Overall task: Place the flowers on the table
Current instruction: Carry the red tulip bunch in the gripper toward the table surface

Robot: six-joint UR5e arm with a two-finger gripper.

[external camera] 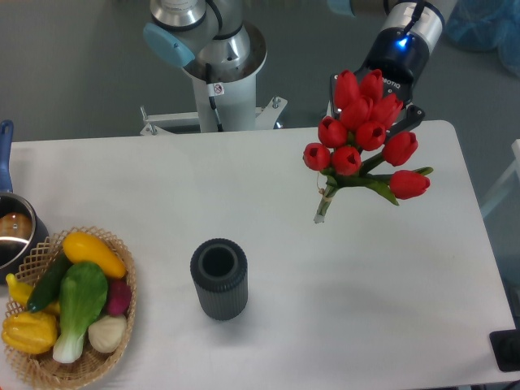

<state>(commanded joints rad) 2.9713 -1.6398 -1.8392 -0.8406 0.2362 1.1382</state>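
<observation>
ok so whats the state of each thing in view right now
flowers: held up over the table, blooms toward the camera, stem ends hanging low
gripper: behind the blooms, fingers mostly hidden, grip not visible
vase: upright, empty
wicker basket: full of vegetables
pot: at left edge, partly cut off
table: white

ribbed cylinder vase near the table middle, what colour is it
Dark grey, almost black; the ribbed cylindrical vase shows in the fixed camera view.

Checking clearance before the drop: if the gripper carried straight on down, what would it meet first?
Probably the table alone. The gripper, largely hidden behind the flowers, points nearly level out over bare white top; the stem ends would likely touch first. Height is unclear from this view.
</observation>
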